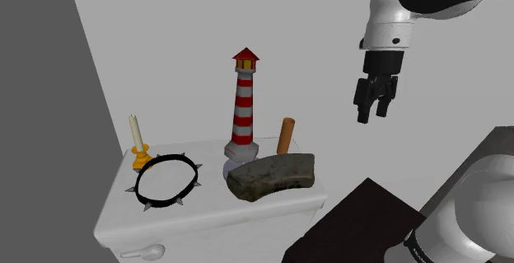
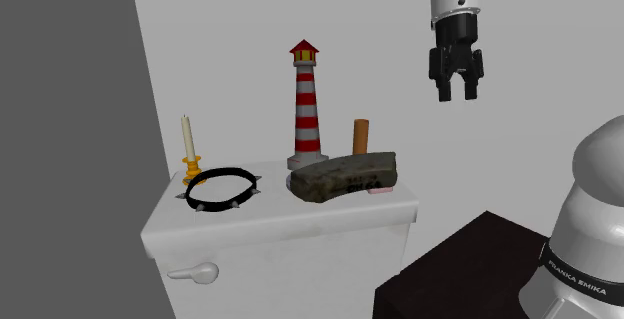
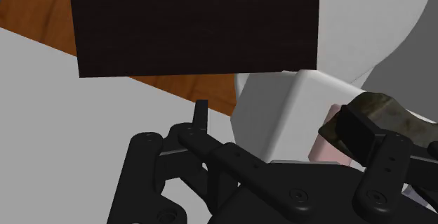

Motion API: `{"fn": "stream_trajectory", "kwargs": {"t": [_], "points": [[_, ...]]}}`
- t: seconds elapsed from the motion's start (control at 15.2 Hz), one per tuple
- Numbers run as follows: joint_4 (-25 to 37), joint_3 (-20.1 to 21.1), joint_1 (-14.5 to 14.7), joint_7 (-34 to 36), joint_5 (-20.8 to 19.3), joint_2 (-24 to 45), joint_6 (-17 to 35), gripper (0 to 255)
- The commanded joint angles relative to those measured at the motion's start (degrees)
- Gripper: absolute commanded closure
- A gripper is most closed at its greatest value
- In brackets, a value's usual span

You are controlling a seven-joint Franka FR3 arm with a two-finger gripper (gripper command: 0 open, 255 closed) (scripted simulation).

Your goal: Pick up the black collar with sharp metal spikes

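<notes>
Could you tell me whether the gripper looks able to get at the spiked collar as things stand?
Probably yes. The spiked collar lies flat on the toilet tank lid with nothing over it; the candle, lighthouse and stone stand beside it. The gripper hangs high, fingers open, with free air between.

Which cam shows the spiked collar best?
Shoulder view: it looks down on the spiked collar, so the whole ring and its spikes read clearly. Second exterior view shows the collar flatter, nearer edge-on. Wrist view faces a corner of the toilet tank.
</notes>
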Motion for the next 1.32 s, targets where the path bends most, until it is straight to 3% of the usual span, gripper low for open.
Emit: {"fn": "stream_trajectory", "kwargs": {"t": [0.0, 0.66, 1.25], "points": [[0.0, 0.0, 0.0, 0.0, 0.0, 0.0, 0.0, 0], [3.8, 11.5, 3.9, 11.5, 7.0, 11.5, 12.7, 0], [13.3, 20.9, 5.6, 22.6, 6.4, 26.5, 22.7, 0]]}}
